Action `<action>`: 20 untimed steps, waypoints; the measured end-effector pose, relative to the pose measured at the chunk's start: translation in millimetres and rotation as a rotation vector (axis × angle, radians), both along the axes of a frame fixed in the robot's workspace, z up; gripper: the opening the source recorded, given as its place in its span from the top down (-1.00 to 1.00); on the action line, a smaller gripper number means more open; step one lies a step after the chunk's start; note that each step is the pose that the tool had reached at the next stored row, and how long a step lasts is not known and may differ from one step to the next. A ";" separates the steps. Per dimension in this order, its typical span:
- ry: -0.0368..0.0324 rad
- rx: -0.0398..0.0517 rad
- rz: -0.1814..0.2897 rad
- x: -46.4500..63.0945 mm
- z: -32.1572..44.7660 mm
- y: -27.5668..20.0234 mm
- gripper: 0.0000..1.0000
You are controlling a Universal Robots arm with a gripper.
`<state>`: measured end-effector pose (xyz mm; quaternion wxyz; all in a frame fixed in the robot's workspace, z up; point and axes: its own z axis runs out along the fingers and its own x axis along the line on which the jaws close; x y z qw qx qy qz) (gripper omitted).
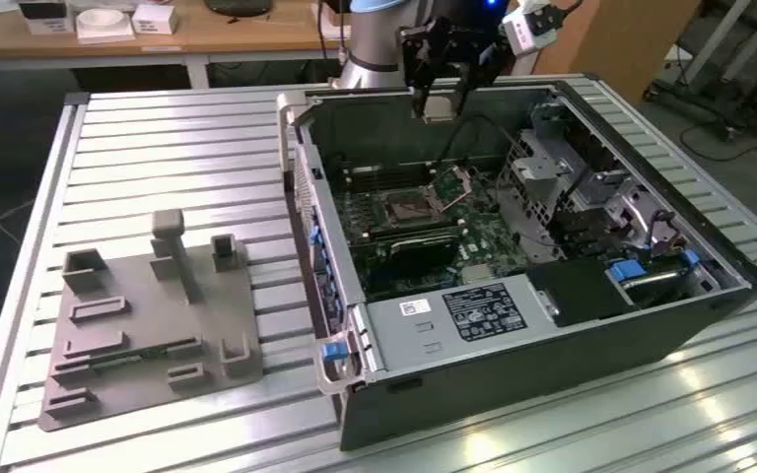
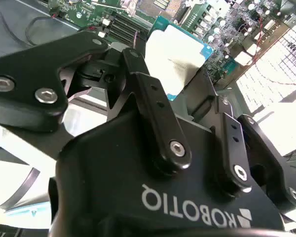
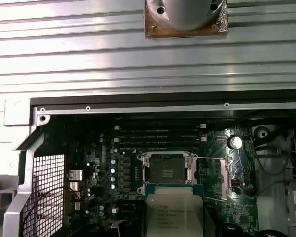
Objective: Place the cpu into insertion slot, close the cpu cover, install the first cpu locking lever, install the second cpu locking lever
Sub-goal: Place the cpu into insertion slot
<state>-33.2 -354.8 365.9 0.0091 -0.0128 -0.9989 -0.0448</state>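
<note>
Gripper [image 1: 440, 97] hangs over the far rim of the computer case [image 1: 511, 384], its fingers clamped on the cpu [image 1: 440, 106]. In the second wrist view the gripper [image 2: 170, 79] pinches the cpu [image 2: 180, 52] between two black fingers [image 2: 148, 98], one on each opposite edge. The chip's silvery-grey top faces the camera, with the teal rim showing along its edges. The chip is up in the air, clear of the board.

The insertion slot [image 1: 412, 207] sits on the green motherboard inside the case, lower than the gripper. It has a silvery surround, and its dark square centre is uncovered. The cpu cover [image 1: 456, 183] stands tilted up at the side of the slot toward the exterior view's right.

In the first wrist view the cpu [image 3: 173, 212] appears overlapping the near edge of the insertion slot [image 3: 166, 172]. The long memory slots [image 3: 158, 136] lie on the slot's far side.

The case lies on its side, lid off, on the slatted aluminium table [image 1: 155, 148]. A grey fixture [image 1: 142, 325] with upright pegs rests on the table toward the exterior view's left, well apart from the case. The arm's round base [image 3: 185, 15] stands on the table beyond the case.
</note>
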 end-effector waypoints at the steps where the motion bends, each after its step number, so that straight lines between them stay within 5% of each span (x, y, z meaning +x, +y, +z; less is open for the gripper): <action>1: 0.0000 0.0001 0.000 0.0 0.0 0.0 -0.08; 20: 0.0001 -0.0001 -0.013 -0.6 -0.1 0.0 -0.08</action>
